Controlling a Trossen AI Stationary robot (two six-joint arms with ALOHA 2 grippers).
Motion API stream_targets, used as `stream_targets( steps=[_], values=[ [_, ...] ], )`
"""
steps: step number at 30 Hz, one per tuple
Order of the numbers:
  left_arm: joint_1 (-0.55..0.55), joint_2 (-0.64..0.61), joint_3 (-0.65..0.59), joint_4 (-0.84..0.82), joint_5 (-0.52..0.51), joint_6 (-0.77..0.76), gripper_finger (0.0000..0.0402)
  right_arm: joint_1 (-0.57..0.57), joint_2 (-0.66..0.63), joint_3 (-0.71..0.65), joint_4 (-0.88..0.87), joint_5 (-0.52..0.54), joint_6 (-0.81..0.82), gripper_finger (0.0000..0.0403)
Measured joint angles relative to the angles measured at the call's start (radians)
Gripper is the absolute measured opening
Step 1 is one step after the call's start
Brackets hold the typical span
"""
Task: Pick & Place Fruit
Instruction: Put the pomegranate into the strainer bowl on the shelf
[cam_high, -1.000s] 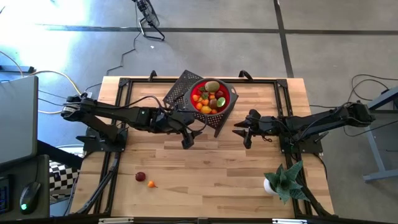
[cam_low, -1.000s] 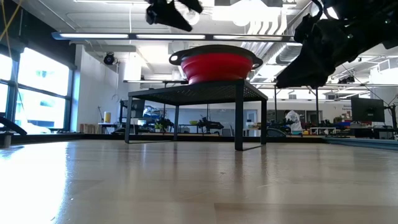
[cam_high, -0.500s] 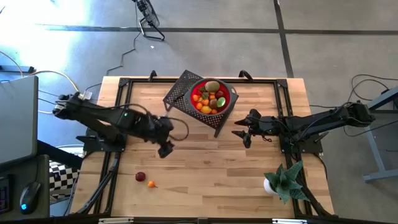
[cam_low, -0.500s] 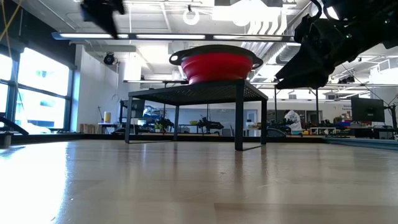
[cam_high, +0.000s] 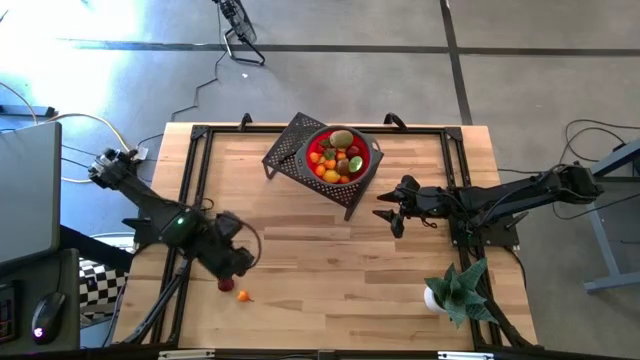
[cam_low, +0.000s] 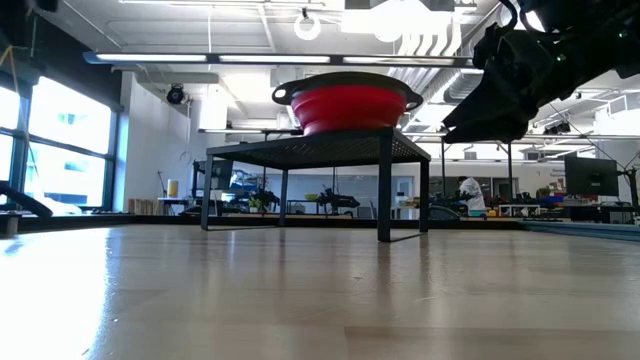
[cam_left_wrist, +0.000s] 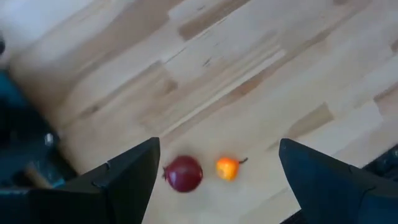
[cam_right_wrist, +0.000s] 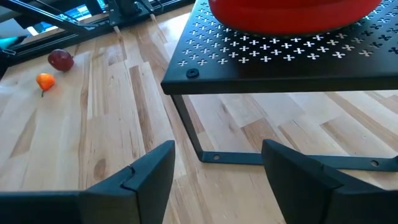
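Pale smooth wooden table (cam_high: 330, 260)

Red bowl (cam_high: 340, 155) (black perforated stand (cam_high: 290, 148))

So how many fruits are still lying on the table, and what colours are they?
Dark red fruit: 1
Orange fruit: 1
Total on the table: 2
The rest sit heaped in the red bowl, too crowded to count by colour.

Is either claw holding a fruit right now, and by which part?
No. The left claw is open above the dark red fruit; the right claw is open and empty.
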Motion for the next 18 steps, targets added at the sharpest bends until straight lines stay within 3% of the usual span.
stream_targets(
  steps=[5, 11, 18],
  values=[
    [-0.094, 0.0, -0.053, -0.03, 0.023, -0.214, 0.0324, 0.0, 0.0, 0.0, 0.0, 0.0, -0.001, 0.0233],
    [-0.181, 0.001, -0.18, 0.012, 0.17, -0.414, 0.0324, 0.0, 0.0, 0.0, 0.0, 0.0, -0.006, 0.0233],
    [-0.22, 0.001, -0.313, 0.262, 0.136, -0.473, 0.0324, 0.0, 0.0, 0.0, 0.0, 0.0, -0.009, 0.0233]
  ],
)
